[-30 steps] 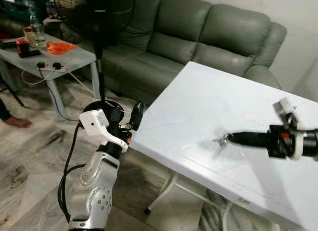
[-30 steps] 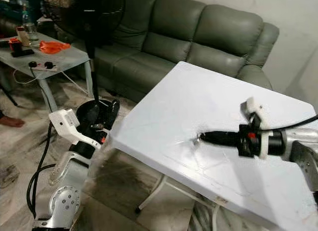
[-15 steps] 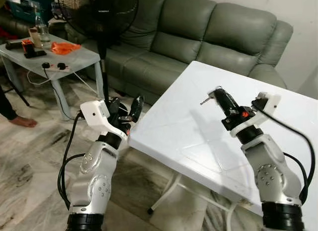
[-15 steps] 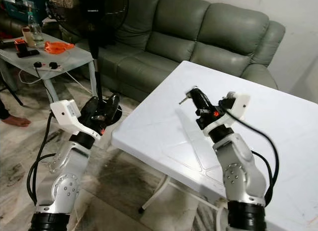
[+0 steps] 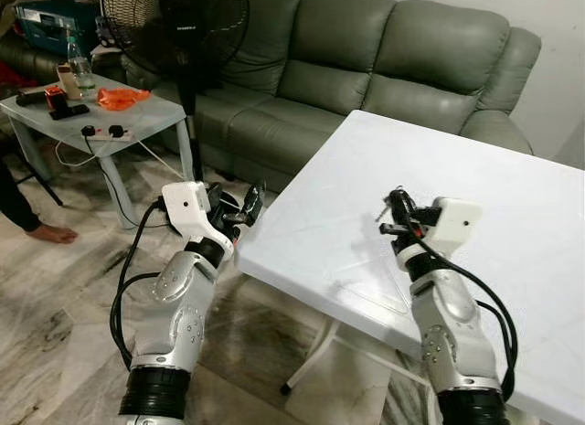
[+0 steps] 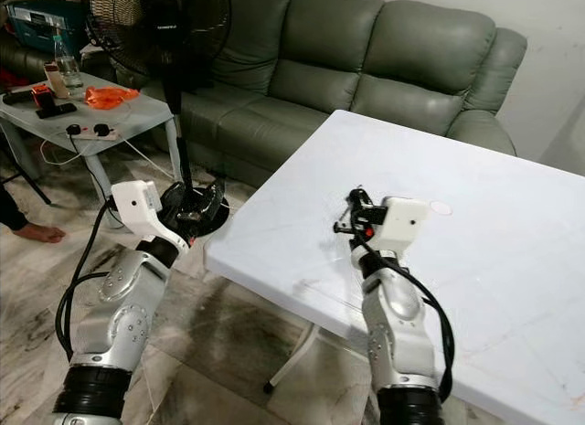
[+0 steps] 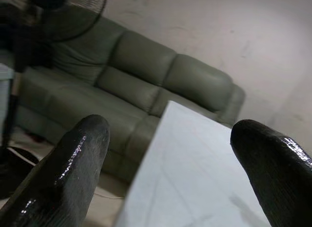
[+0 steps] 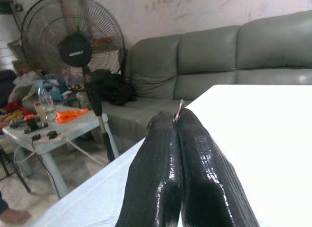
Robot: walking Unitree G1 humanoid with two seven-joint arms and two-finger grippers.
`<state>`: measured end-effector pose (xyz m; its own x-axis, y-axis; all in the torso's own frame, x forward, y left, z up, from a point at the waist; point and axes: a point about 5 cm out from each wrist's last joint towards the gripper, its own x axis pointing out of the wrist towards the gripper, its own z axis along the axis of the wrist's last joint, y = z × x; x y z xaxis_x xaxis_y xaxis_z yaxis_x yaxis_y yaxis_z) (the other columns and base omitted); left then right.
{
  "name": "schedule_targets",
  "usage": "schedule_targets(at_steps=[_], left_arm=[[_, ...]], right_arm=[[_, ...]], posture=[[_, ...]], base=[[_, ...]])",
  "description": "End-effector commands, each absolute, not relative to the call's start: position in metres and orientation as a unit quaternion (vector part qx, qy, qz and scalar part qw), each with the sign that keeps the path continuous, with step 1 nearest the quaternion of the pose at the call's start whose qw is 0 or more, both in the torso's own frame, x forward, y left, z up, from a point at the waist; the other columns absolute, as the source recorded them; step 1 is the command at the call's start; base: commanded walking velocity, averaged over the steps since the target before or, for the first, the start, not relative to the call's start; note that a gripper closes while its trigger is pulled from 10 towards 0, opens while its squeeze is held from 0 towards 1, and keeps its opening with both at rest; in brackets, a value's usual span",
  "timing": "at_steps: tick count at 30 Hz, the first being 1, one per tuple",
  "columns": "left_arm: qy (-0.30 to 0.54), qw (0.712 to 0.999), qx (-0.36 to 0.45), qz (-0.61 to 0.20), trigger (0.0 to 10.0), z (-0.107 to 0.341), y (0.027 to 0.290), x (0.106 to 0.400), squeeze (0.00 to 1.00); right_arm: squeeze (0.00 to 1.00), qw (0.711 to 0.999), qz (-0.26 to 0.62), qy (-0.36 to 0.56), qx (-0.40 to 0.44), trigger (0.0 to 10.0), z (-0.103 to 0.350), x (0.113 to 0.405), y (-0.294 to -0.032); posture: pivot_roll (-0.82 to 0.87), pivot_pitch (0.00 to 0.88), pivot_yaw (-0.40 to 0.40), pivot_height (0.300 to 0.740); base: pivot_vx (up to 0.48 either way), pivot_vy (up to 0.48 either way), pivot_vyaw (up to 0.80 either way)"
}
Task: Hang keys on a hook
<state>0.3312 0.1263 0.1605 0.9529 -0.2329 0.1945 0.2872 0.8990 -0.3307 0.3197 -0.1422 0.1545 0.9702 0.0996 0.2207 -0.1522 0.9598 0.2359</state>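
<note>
Right gripper (image 5: pixel 395 206) raised above white table (image 5: pixel 512 196), 2 fingers (image 8: pixel 195 149) pressed together, pinching keys (image 8: pixel 179 110) by a ring poking out at the tips. Left gripper (image 5: pixel 245 208) just off the table's edge, fingers (image 7: pixel 73 158) spread wide, holding nothing. Green sofa (image 5: pixel 366 69) behind.

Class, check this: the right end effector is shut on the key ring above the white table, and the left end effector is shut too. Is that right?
Not quite. The left end effector is open: the left wrist view shows its fingers wide apart. The right end effector is indeed shut on the key ring above the white table.
</note>
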Motion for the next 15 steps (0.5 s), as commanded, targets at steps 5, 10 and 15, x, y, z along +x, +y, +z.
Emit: schedule_targets(at_steps=[5,10,15], left_arm=[[-0.102,0.976,-0.154,-0.117,10.0,0.159,0.126,0.322,0.0],[-0.113,0.978,-0.131,-0.118,10.0,0.158,0.127,0.314,0.0],[-0.089,0.98,-0.134,-0.114,10.0,0.143,0.138,0.305,0.0]], right_arm=[[0.0,0.985,0.075,-0.125,0.098,10.0,0.15,0.303,-0.134],[0.0,0.985,0.069,-0.121,0.098,10.0,0.147,0.297,-0.138],[0.0,0.992,0.046,-0.094,0.073,10.0,0.129,0.288,-0.151]], posture=[[0.02,0.0,-0.058,0.74],[0.02,0.0,-0.06,0.74],[0.01,0.0,-0.065,0.74]], base=[[0.0,0.0,0.0],[0.0,0.0,0.0],[0.0,0.0,0.0]])
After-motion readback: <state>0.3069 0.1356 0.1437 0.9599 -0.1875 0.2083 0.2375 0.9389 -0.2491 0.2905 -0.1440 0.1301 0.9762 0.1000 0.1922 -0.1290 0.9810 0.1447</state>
